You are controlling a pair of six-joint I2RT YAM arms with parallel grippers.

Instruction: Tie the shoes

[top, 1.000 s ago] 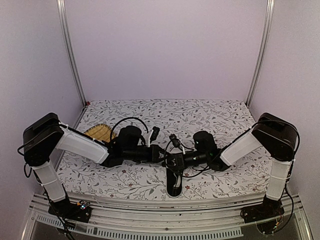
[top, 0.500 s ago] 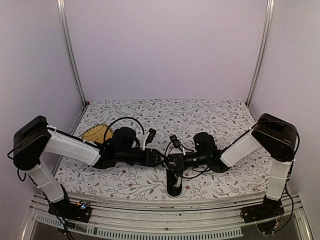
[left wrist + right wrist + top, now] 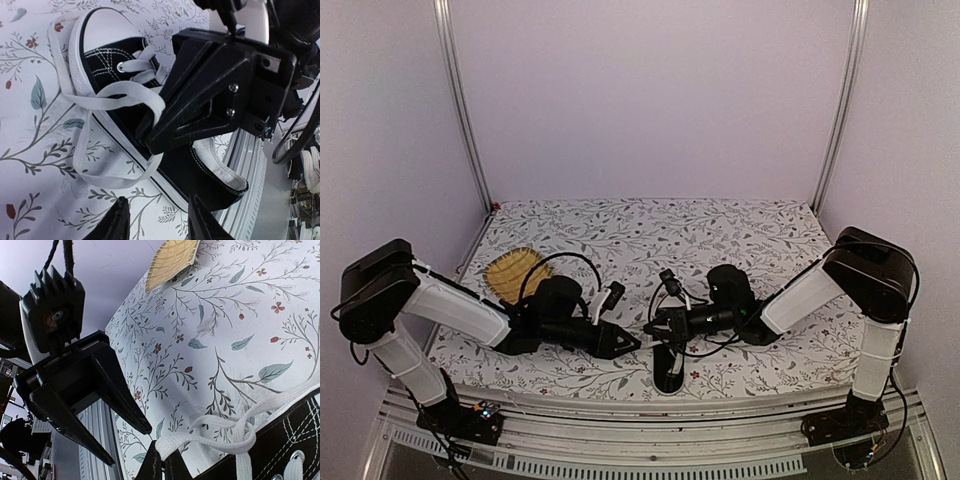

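Lace pinched on the black canvas sneaker (image 3: pixel 668 372), low in the middle of the top view, heel toward the table's near edge.
We note the right gripper (image 3: pixel 162 465) pressed together on a loop of white lace (image 3: pixel 120 94), drawn up from the eyelets. The left gripper (image 3: pixel 129 446) stands just beside it, fingers spread, nothing between them. In the left wrist view the right gripper's body covers the sneaker's midsection; we see white stitching and the toe cap upper left, the heel opening lower right. Loose lace trails over the floral table cover (image 3: pixel 740 225). A yellow woven mat (image 3: pixel 515 268) lies at left, well apart from the sneaker, behind the left arm.
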